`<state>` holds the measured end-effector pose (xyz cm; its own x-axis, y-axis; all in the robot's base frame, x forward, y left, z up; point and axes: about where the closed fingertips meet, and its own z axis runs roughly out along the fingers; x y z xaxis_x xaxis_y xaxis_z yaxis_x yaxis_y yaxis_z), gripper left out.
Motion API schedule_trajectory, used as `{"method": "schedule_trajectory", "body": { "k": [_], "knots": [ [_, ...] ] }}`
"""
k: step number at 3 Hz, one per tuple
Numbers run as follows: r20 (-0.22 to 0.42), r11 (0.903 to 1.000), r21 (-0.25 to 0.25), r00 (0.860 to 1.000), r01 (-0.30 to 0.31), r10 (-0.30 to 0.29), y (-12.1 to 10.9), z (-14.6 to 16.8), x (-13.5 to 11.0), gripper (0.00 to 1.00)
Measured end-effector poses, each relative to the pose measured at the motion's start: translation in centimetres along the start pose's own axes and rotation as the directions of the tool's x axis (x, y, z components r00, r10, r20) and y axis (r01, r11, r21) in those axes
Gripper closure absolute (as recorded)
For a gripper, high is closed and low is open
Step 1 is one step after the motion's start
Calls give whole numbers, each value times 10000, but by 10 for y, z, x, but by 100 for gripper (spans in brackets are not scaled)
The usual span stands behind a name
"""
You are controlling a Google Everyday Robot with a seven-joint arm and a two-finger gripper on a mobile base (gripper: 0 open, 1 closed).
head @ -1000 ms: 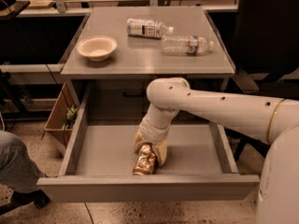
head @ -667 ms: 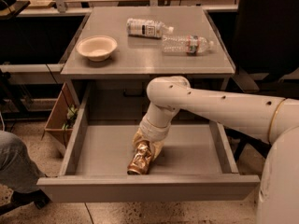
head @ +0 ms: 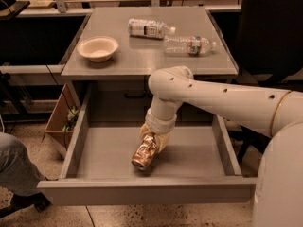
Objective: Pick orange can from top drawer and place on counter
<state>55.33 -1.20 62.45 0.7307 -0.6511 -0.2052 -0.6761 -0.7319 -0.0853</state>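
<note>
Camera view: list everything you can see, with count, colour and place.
counter: one, grey, upper middle
top drawer: one, grey, open below the counter
orange can: one, orange-gold, tilted in the top drawer
bowl: one, cream, counter's left
plastic bottles: two, clear, lying on the counter
cardboard box: one, brown, floor, left of drawer
person's leg: one, blue, lower left
arm: one, white, reaching from the right
gripper: one, tan, in the drawer, jaws shut on the can

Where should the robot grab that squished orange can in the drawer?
Across its round body, coming down from above. The orange can lies tilted in the top drawer with one end facing the front, so its curved sides look free, while the drawer's tall walls would likely block a sideways reach. The gripper sits over the can's far end.
</note>
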Motion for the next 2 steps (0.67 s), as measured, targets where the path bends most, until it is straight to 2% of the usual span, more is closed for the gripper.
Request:
{"method": "schedule_trajectory", "body": {
  "k": [1,2],
  "knots": [
    [-393,9929,304,9925,-1149,1161,4,-35,26,100],
    [-719,9535,1127,9548,-2797,2886,21,-99,64,100]
  ]
}}
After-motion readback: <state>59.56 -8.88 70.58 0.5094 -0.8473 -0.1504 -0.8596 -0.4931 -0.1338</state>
